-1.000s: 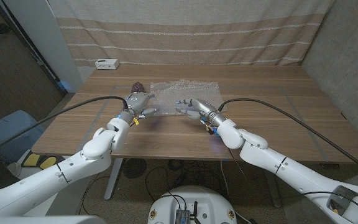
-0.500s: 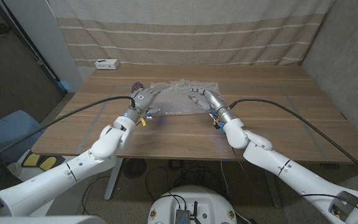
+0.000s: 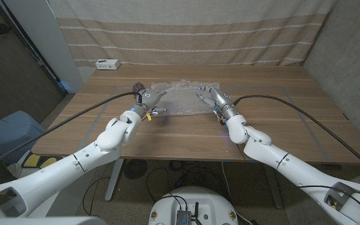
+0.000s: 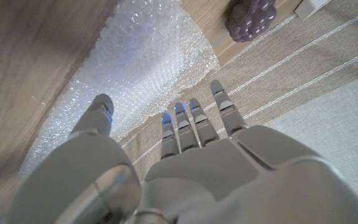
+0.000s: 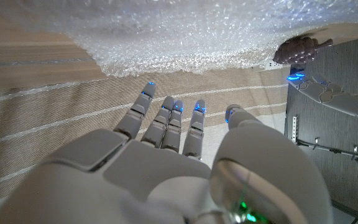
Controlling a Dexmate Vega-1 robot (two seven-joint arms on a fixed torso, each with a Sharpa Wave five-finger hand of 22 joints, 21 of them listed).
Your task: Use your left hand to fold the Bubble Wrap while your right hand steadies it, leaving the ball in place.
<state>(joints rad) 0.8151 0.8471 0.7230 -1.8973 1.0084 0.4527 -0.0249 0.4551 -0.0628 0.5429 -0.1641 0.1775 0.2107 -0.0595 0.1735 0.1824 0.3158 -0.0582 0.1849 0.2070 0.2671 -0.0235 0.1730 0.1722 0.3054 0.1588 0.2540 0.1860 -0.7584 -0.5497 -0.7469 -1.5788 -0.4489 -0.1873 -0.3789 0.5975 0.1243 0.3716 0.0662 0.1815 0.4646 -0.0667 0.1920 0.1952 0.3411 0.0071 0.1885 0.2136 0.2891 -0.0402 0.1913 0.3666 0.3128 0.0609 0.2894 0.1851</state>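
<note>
Head view shows our left hand (image 3: 150,97) and right hand (image 3: 210,97) hovering with fingers spread, holding nothing, over the near corners of the Bubble Wrap (image 3: 181,95), which lies flat mid-counter (image 3: 186,134). We judge the main risk is the light sheet sliding or bunching if our left lifts its edge before our right presses down. A dark, knobbly ball (image 3: 138,87) sits just beside the wrap's far left corner, so a wide sweep could knock it. We see no containers; a small white box (image 3: 107,63) rests at the counter's far edge.
</note>
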